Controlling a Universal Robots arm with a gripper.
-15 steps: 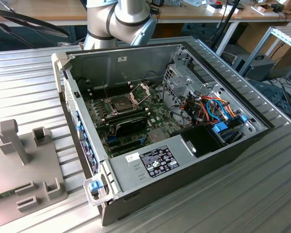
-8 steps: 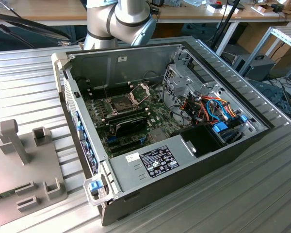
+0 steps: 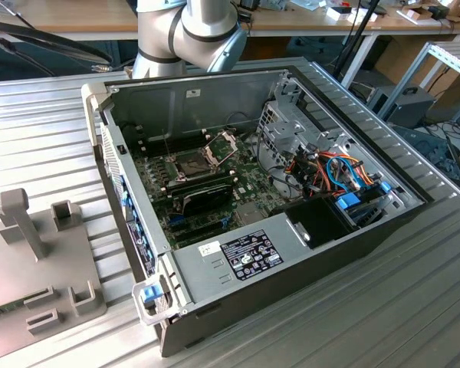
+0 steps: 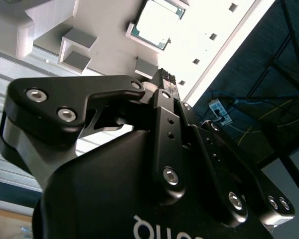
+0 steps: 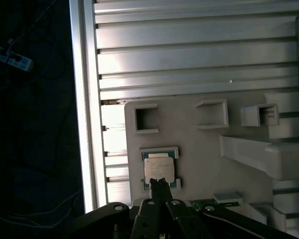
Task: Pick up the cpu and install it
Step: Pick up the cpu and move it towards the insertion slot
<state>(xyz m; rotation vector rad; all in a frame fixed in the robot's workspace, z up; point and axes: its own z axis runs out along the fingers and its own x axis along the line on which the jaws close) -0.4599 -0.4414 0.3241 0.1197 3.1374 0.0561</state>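
Where it lies, the cpu (image 5: 159,171) looks silvery — square; flat.

exterior view high over case (image 3: 192,100), both wrist views near cpu (image 5: 159,169) (image 4: 157,22)

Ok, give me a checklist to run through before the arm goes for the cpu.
1. The cpu lies flat in its nest on the grey holder: ok.
2. The pincer is close by the cpu's edge, first wrist view: ok.
3. The pincer is open enough to grasp: not ok, jaws look shut.
4. The hinged frame is lifted off the socket: ok.
5. The socket is free of debris: cannot tell.
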